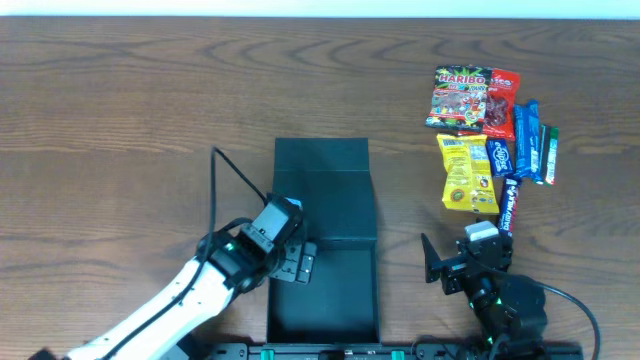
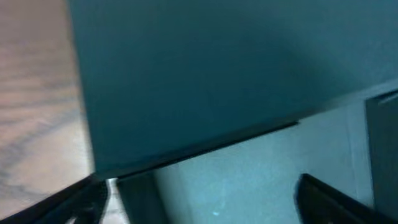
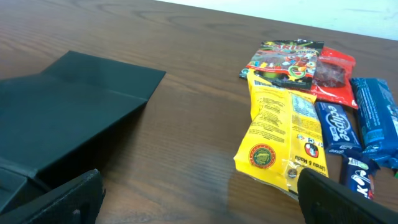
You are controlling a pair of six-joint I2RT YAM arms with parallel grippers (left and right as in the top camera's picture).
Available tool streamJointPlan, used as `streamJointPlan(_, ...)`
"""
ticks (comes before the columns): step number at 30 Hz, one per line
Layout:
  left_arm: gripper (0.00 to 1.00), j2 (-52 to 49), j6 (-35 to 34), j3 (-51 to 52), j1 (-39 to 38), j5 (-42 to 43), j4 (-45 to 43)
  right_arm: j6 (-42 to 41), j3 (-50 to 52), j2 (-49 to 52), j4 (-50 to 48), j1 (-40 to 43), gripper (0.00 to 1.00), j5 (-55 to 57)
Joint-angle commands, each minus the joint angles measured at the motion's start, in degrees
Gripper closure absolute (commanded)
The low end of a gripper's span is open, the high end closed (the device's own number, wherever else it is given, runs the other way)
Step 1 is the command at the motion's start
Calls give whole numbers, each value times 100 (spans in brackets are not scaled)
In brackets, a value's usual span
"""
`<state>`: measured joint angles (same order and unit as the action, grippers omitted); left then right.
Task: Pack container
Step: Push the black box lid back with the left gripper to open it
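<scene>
The overhead camera looks straight down on the wooden table from far enough off to take in the whole scene, with my side at the bottom of the frame. My left wrist camera sits right up against the container. Its teal surface fills nearly the whole tilted view, and only a strip of table shows at the left. My right wrist camera rides low and looks across the tabletop toward the far edge, with the yellow packet close by. It shares the container with both other views, and the yellow packet and Haribo bag with the overhead.
</scene>
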<state>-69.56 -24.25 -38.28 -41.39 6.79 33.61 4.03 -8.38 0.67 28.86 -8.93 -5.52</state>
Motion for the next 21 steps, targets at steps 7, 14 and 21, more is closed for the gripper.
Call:
streamJointPlan(7,43,-46,-372,0,-13,2,284,74,42,-35,4,-48,1,15)
streamJointPlan(14,81,-39,-474,-13,103,-11,586,76,42,-35,4,-48,1,15)
streamJointPlan(21,94,-39,-433,-345,448,-535,490,76,42,-35,4,-48,1,15)
